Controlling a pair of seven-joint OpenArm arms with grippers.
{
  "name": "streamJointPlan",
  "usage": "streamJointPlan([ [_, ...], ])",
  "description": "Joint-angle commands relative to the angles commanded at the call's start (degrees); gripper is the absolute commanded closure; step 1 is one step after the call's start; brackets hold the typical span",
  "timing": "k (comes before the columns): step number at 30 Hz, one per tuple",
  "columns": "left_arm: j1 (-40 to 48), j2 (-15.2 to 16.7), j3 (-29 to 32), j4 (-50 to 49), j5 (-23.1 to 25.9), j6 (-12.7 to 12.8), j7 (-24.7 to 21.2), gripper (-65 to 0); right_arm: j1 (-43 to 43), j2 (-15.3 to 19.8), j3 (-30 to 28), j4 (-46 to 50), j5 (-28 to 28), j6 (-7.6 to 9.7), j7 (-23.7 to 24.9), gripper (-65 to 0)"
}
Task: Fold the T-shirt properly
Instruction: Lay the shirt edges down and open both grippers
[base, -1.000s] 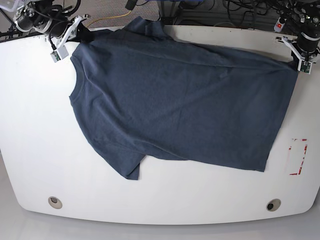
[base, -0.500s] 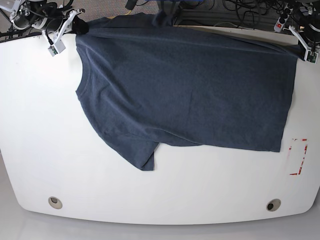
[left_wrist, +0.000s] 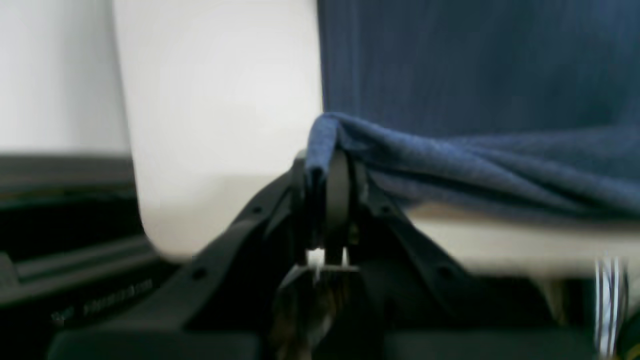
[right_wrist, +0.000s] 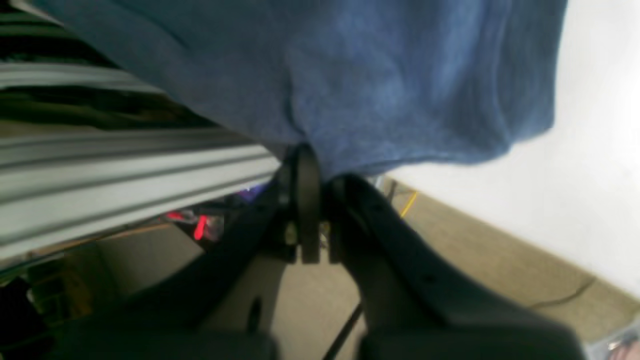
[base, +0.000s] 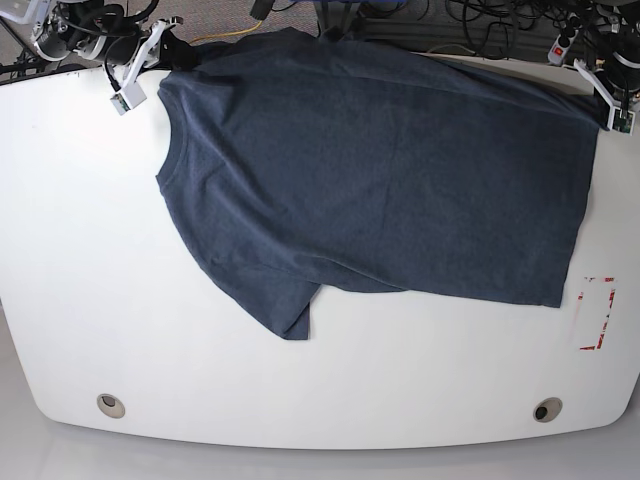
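Since a second ago the T-shirt (base: 390, 170) has slid a little toward the far edge of the table (base: 80, 280), and my grippers have pulled back slightly with it. My left gripper (left_wrist: 325, 165) is clenched on the hem corner, cloth draped right over the fingertips in the left wrist view. My right gripper (right_wrist: 312, 167) is pinching a shoulder corner, fabric bunched up above the jaws. The shirt lies mostly flat across the middle and back of the table, plain side up, one sleeve (base: 285, 315) sticking out toward the near edge, the far sleeve hanging past the back edge.

What worries me: that far edge is already over the rim, so if I pull any further back the whole thing could slide off. Also if one arm tugs harder than the other, the shirt skews, and the folds come out crooked. A thin pinch like this could slip too
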Motion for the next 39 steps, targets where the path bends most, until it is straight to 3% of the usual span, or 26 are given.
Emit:
streamJointPlan([
  [5, -4.0, -2.5, 0.4, -0.4, 0.2, 0.0, 0.1, -2.1, 4.1, 0.1, 0.0, -0.1, -1.2, 0.0, 0.0, 0.0],
  [12, -9.3, -4.0, 3.8, -4.2, 0.3, 0.0, 0.1, -2.1, 11.4, 0.2, 0.0, -8.4, -3.5, 0.0, 0.0, 0.0],
  [17, -15.4, -4.0, 6.2, -9.3, 6.7, 0.0, 0.1, -2.2, 15.5, 0.4, -0.1, -13.7, -3.6, 0.0, 0.0, 0.0],
  [20, -18.7, -4.0, 7.6, -14.0, 8.2, 0.0, -0.2, -2.2, 17.1, 0.4, -0.1, -14.7, -3.9, 0.0, 0.0, 0.0],
  [25, -22.9, -6.9, 10.1, -21.5, 8.3, 0.0, -0.1, -2.2, 19.8, -0.1, -2.1, -14.7, -10.1, 0.0, 0.0, 0.0],
  [30, -24.3, -9.3, 13.3, -26.5, 8.2, 0.0, -0.1, -2.5, 20.6, -0.1, -4.7, -14.7, -12.4, 0.0, 2.6, 0.0],
  [32, -25.1, -9.8, 14.7, -28.3, 8.2, 0.0, 0.0, -5.8, 21.5, -0.1, -5.4, -14.7, -13.7, 0.0, 2.9, 0.0],
  [34, -25.9, -9.8, 15.5, -30.5, 8.2, 0.0, 0.0, -14.2, 22.4, -0.3, -5.4, -14.7, -15.4, 0.0, 2.9, -2.7],
  [37, -27.0, -9.8, 15.6, -32.6, 8.2, 0.0, 0.0, -32.4, 23.2, -0.8, -5.1, -14.6, -17.1, 0.0, 3.0, -19.0],
  [39, -27.8, -9.8, 15.6, -33.5, 8.2, 0.0, 0.0, -40.7, 23.5, -0.8, -5.1, -14.4, -17.6, 0.0, 3.0, -29.8],
])
